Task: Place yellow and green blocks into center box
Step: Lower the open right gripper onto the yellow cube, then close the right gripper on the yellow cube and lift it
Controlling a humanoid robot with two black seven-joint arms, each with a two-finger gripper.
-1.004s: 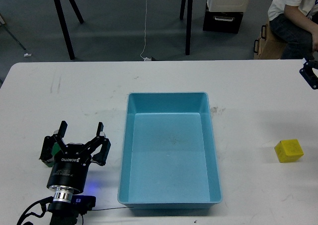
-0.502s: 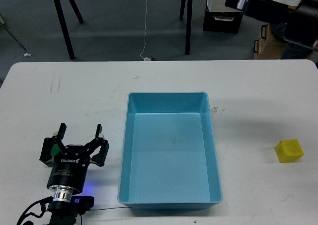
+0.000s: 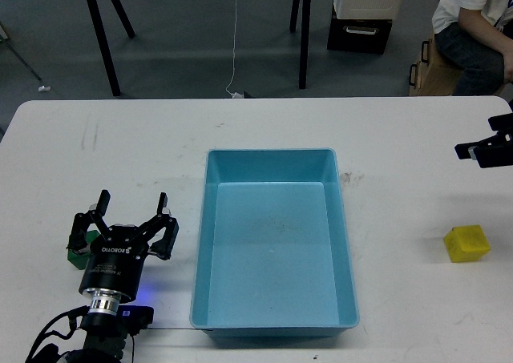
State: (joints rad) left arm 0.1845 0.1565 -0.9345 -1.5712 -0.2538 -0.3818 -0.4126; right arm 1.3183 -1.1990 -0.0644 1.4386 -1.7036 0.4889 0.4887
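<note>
A blue box (image 3: 274, 239) sits at the table's center, with nothing in it. A yellow block (image 3: 466, 244) lies on the table to the right of the box. A green block (image 3: 81, 249) lies at the left, mostly hidden behind my left gripper. My left gripper (image 3: 132, 207) is open, its fingers spread, just right of and above the green block. My right gripper (image 3: 481, 151) shows at the right edge, above the yellow block and apart from it; it is seen dark and small, so its fingers cannot be told apart.
The white table (image 3: 264, 131) reaches across the view. Beyond its far edge are black stand legs (image 3: 103, 34), a black-and-white case (image 3: 362, 14) on the floor, and a seated person (image 3: 473, 26) at the top right.
My left gripper has shifted slightly up and right, uncovering a little more of the green block. My right arm swung through the top right and now sits at the right edge above the yellow block.
</note>
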